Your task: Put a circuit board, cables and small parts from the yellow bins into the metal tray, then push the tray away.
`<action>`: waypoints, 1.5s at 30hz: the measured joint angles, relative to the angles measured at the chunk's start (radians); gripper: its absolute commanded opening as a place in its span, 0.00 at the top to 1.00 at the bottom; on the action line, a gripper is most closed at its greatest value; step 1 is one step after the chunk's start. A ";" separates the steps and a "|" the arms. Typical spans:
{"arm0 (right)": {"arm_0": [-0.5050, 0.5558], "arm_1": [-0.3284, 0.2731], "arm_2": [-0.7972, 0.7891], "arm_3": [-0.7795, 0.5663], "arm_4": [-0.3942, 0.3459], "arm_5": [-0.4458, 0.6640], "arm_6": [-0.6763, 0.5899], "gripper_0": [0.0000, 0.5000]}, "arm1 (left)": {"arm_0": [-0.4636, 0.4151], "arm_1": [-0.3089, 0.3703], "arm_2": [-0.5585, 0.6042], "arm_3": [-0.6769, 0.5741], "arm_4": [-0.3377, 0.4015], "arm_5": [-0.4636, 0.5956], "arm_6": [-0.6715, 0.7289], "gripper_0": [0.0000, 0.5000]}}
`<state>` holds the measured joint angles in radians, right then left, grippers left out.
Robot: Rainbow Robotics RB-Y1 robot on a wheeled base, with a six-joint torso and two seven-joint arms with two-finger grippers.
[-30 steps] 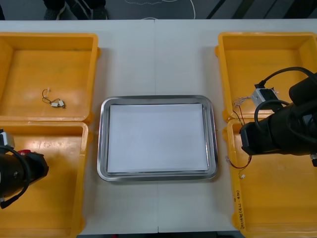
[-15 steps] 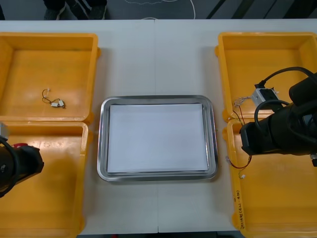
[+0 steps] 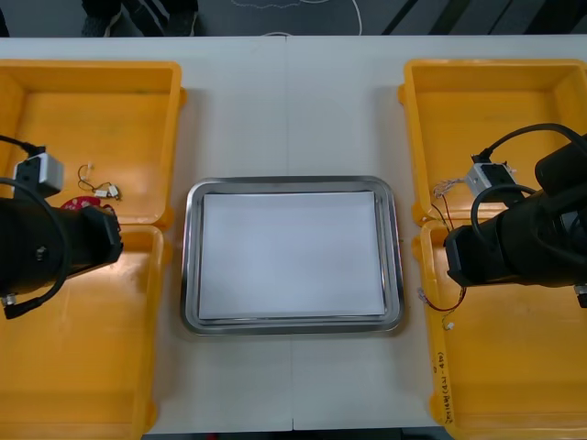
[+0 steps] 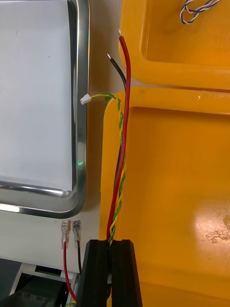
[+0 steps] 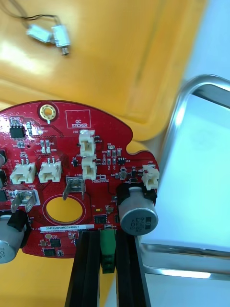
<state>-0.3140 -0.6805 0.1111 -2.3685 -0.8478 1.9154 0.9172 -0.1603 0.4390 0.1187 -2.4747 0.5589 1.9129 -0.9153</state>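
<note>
A light table [image 3: 293,110] carries four yellow bins [image 3: 92,82], two at each side, with a metal tray [image 3: 188,275] between them, white inside. The left gripper [image 5: 108,238] hangs over the wall between the two left bins, near the tray's left rim. Its fingers pinch a green block on the edge of a round red circuit board [image 5: 72,158], so the board is held above that wall. The right gripper [image 4: 111,245] sits at the inner rim of the near right bin, its fingers squeezed on a bundle of cables [image 4: 120,158]: one red, one black and a twisted yellow-green pair. The bundle runs along that rim, and a white plug [image 4: 86,100] at the end of the twisted pair lies just beside the tray's right rim. A twisted blue and white cable [image 4: 196,8] lies in the far right bin. A small metal part [image 3: 107,192] on thin wires rests in the far left bin
</note>
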 measured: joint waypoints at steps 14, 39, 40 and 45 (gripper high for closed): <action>-0.001 0.000 0.000 0.000 0.000 0.000 0.000 1.00 | -0.286 0.065 -0.401 0.179 0.035 0.001 0.373 1.00; -0.001 0.000 0.000 0.001 0.000 0.000 0.000 1.00 | -0.356 -0.050 -0.625 0.387 -0.020 0.001 0.423 1.00; -0.001 0.000 0.000 0.001 0.000 0.000 0.000 1.00 | -0.356 -0.050 -0.632 0.400 -0.020 0.001 0.423 1.00; -0.001 0.000 0.000 0.001 0.000 0.000 0.000 1.00 | -0.356 -0.050 -0.666 0.448 -0.021 0.001 0.423 1.00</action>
<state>-0.3151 -0.6808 0.1115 -2.3680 -0.8481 1.9155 0.9168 -0.5168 0.3889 -0.5470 -2.0267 0.5383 1.9137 -0.4927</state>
